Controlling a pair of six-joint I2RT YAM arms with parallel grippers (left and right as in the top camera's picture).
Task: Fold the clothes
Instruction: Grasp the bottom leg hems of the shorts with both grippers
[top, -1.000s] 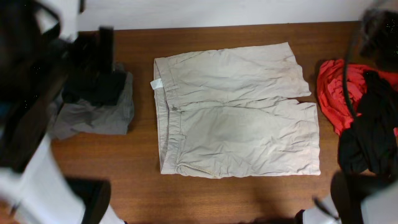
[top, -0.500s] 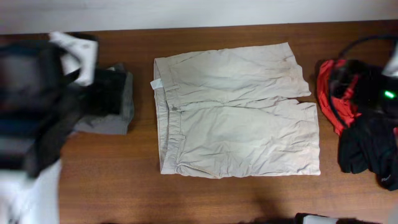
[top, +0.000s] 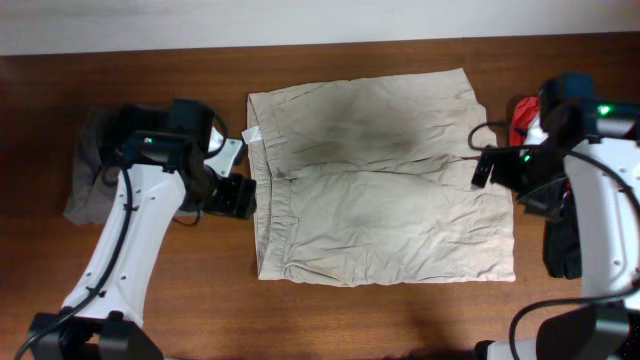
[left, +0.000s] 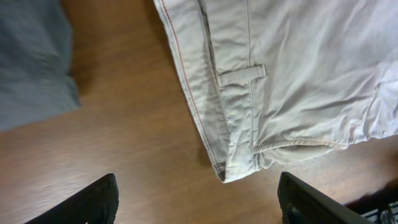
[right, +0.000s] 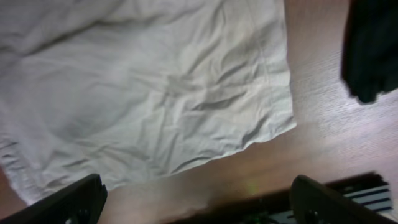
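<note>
Shorts (top: 380, 200): you have plain light beige, with a dusky shadow over the upper leg.
Waistband stitching (left: 180, 68): you can see a thin reddish line.
Label (top: 250, 135): white.
Garment by your left arm (left: 31, 62): grey.
By your right arm: red garment (top: 521, 118), black garment (right: 373, 50).
Table (top: 350, 320): reddish-brown wood grain.

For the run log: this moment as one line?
phase: fold not started | khaki shorts: flat, unfolded | left hand: open, by waistband | right hand: open, by leg hems
</note>
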